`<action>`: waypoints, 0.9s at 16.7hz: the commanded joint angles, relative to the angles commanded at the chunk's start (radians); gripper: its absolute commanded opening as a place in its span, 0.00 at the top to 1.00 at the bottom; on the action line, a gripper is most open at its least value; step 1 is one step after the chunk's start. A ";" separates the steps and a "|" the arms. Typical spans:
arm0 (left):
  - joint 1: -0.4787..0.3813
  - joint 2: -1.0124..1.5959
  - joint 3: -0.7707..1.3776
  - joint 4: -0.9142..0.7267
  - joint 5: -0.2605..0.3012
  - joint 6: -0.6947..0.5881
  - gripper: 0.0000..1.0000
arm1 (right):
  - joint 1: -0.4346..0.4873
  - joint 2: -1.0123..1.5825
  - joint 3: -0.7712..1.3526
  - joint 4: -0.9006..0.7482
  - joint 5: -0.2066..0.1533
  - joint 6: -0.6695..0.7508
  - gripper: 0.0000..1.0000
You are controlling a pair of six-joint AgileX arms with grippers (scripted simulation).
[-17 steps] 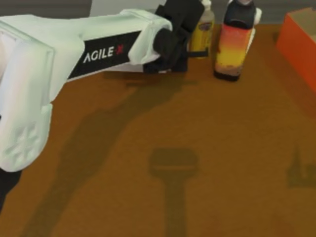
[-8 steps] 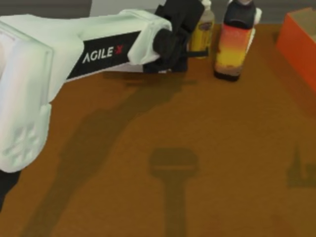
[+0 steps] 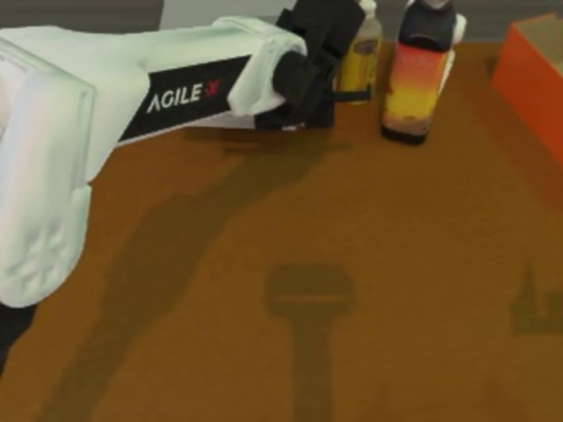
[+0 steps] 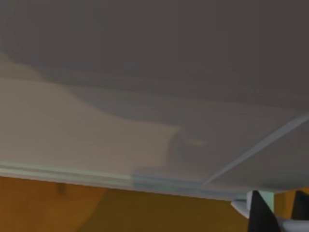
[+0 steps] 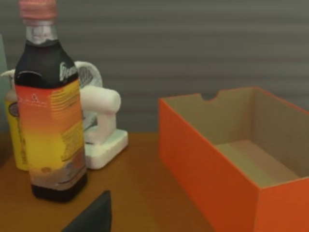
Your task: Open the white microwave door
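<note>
The left arm (image 3: 114, 97), white with a black band, reaches from the desk's left edge diagonally across to its far edge. Its black left gripper (image 3: 308, 79) sits at the front of the white microwave (image 3: 220, 13), whose pale body shows only as a strip at the far edge behind the arm. How wide its jaws stand cannot be told. In the left wrist view the microwave door (image 4: 145, 96), a flat grey panel with a pale frame, fills most of the picture, very close, above the brown wooden desk (image 3: 352, 246).

Just right of the gripper along the far edge stand a yellow bottle (image 3: 359, 61) and a dark bottle with an orange-yellow label (image 3: 413, 83), with a white stand-like object (image 5: 99, 125) behind it. An open orange box (image 5: 217, 154) sits at the far right corner.

A black finger of the right gripper shows at the bottom of the right wrist view.
</note>
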 joint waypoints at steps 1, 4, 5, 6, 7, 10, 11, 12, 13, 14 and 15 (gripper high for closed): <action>0.000 0.000 0.000 0.000 0.000 0.000 1.00 | 0.000 0.000 0.000 0.000 0.000 0.000 0.00; 0.000 0.000 0.000 0.000 0.000 0.000 1.00 | 0.000 0.000 0.000 0.000 0.000 0.000 0.00; 0.000 0.000 0.000 0.000 0.000 0.000 1.00 | 0.000 0.000 0.000 0.000 0.000 0.000 0.00; 0.000 0.000 0.000 0.000 0.000 0.000 1.00 | 0.000 0.000 0.000 0.000 0.000 0.000 0.00; 0.000 0.000 0.000 0.000 0.000 0.000 1.00 | 0.000 0.000 0.000 0.000 0.000 0.000 0.00; -0.007 0.006 -0.003 0.002 0.008 -0.003 1.00 | 0.000 0.000 0.000 0.000 0.000 0.000 0.00; -0.006 0.002 -0.015 0.006 0.012 0.005 1.00 | 0.000 0.000 0.000 0.000 0.000 0.000 0.00; -0.004 -0.008 -0.029 0.015 0.016 0.015 1.00 | 0.000 0.000 0.000 0.000 0.000 0.000 0.00; -0.001 -0.020 -0.044 0.027 0.021 0.025 1.00 | 0.000 0.000 0.000 0.000 0.000 0.000 0.00; 0.001 -0.034 -0.059 0.040 0.027 0.035 1.00 | 0.000 0.000 0.000 0.000 0.000 0.000 0.00; 0.003 -0.045 -0.073 0.051 0.033 0.045 1.00 | 0.000 0.000 0.000 0.000 0.000 0.000 0.00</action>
